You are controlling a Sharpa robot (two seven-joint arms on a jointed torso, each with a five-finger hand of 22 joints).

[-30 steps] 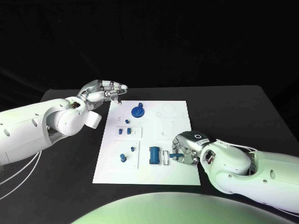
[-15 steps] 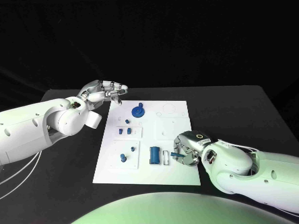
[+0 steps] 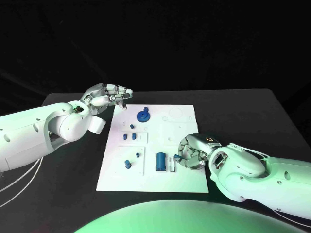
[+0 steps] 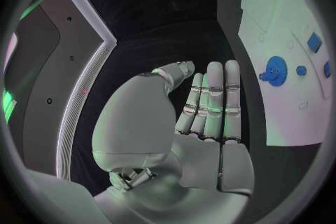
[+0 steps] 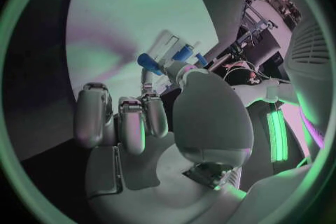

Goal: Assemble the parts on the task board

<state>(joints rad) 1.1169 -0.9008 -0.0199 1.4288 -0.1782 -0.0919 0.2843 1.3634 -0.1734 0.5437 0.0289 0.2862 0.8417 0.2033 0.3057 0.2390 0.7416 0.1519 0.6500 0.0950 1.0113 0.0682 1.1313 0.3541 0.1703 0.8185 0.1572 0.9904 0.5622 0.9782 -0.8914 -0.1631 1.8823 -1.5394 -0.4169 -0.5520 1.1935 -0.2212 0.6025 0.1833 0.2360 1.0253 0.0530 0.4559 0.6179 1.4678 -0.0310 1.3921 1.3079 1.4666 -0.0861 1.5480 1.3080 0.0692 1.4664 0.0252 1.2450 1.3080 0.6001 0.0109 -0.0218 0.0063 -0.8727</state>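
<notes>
Right hand (image 5: 150,117) pinching a small blue part (image 5: 149,61) over the task board (image 3: 183,179) (grip plain from its wrist); left hand (image 4: 203,106) flat, empty.

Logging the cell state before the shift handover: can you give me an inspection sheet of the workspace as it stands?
Surface: black table, bare around the board.
Job's things: white task board mid-table; round blue part at its far end, blue block near the right hand, smaller blue parts between.
Clutter: nothing seen.
Hands: left hand off the board's far left corner, holding nothing visible; right hand pinches a small blue part over the board.
Cables: white cable under the left arm.
Surroundings: dark backdrop.
</notes>
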